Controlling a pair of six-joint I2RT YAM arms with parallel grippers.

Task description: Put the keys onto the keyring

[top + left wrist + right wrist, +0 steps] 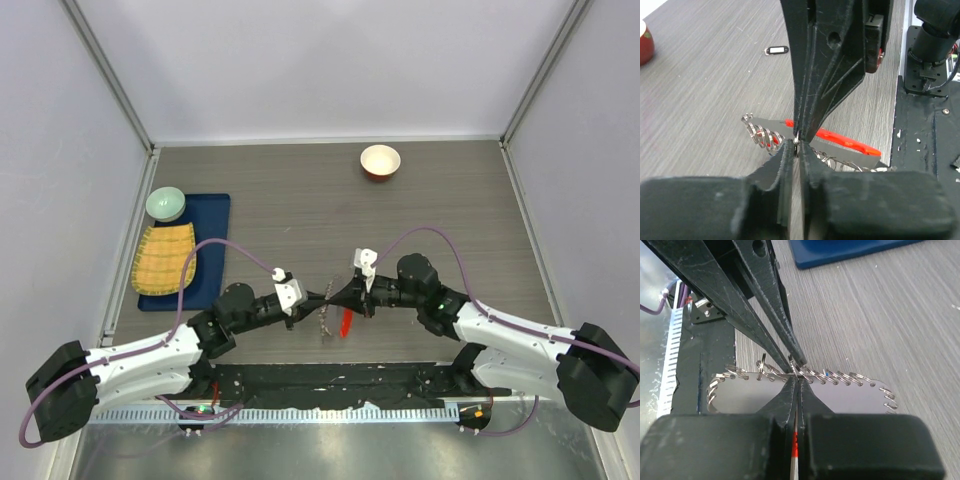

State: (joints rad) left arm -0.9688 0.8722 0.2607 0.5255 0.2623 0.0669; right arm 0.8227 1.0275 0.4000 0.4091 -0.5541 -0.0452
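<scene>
The keyring hangs between my two grippers well above the table: a silvery chain-like loop of wire rings (760, 133) with a red curved bar (850, 142) behind it. In the top view the loop (325, 323) and red bar (346, 322) dangle under the meeting fingertips. My left gripper (797, 144) is shut on a small silvery ring of the loop. My right gripper (797, 378) is shut on the same stretch of rings (840, 376), tip to tip with the left one. A black-and-white oval key (776, 50) lies alone on the table beyond. Other keys are not clearly visible.
A red-rimmed white bowl (380, 160) stands at the back right. A blue tray (210, 250) at the left holds a green bowl (166, 204) and a yellow mat (165, 259). A black base strip (330, 380) runs along the near edge.
</scene>
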